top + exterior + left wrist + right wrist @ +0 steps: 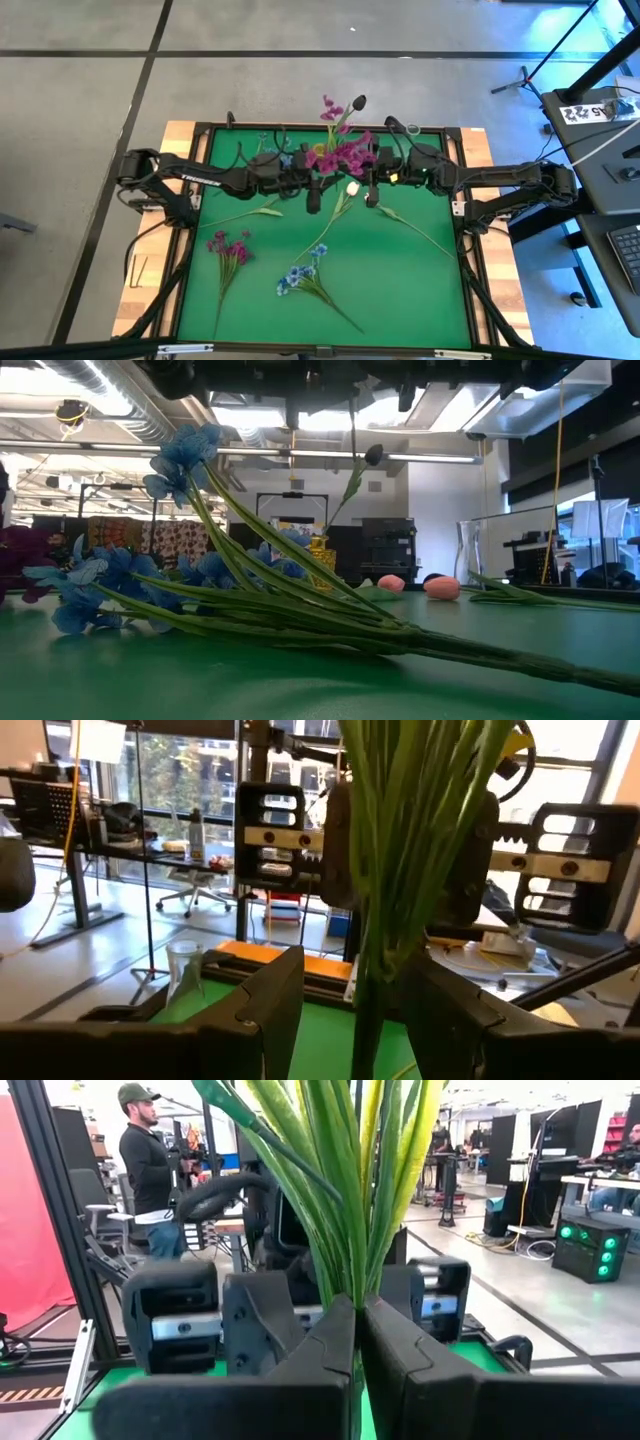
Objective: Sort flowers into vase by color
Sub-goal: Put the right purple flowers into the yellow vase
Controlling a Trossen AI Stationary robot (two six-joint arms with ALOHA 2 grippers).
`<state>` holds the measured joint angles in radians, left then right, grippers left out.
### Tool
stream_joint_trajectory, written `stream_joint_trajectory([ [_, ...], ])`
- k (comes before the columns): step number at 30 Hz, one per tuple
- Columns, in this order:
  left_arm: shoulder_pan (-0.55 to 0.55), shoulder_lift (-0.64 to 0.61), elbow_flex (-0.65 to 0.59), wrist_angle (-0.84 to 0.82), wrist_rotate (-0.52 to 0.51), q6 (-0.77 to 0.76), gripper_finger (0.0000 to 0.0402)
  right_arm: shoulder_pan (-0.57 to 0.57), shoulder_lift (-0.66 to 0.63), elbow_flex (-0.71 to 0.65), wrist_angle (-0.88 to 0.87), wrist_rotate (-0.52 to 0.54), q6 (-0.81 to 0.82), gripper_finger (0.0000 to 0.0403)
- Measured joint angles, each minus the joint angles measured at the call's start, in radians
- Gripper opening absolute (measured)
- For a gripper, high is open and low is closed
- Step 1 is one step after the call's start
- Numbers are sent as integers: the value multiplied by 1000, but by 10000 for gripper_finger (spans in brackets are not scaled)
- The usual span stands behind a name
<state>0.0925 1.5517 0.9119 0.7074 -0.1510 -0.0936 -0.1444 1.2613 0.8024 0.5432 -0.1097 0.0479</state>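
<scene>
Your blue spray [305, 277] lies at the mat's [400, 290] six o'clock, another pink spray [228, 247] at eight. At centre, the right gripper [356, 1342] is clamped on the raised pink bunch's [343, 152] green stems [345, 1190]; the left gripper [352, 1005] stands wide around them. The low view shows two tulips [440, 587] lying flat.

Left end effector [350, 1010] sits open over the green bench [330, 1045], a bunch of green flower stems [400, 850] standing upright between its fingers. The right end effector [470, 860] is just behind the stems.
</scene>
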Motion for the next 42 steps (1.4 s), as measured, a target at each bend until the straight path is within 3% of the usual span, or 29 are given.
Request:
stream_joint_trajectory([
  [19, -1, -29, -1, -102, -34, 30, 151, 0, 0, 0, -23, 0, 0, 10],
  [24, -2, -29, -1, -108, -48, 37, 115, 0, 0, 0, -23, 0, 0, 10],
  [32, -6, -29, -1, -108, -47, 37, 18, -1, 0, 0, -24, 3, 0, 10],
  [38, -18, -29, -1, -108, -51, 51, 9, -1, 0, 0, -17, -24, 0, 10],
  [42, -27, -29, -1, -108, -70, 53, 6, 0, -3, 0, -21, -40, 0, 40],
])
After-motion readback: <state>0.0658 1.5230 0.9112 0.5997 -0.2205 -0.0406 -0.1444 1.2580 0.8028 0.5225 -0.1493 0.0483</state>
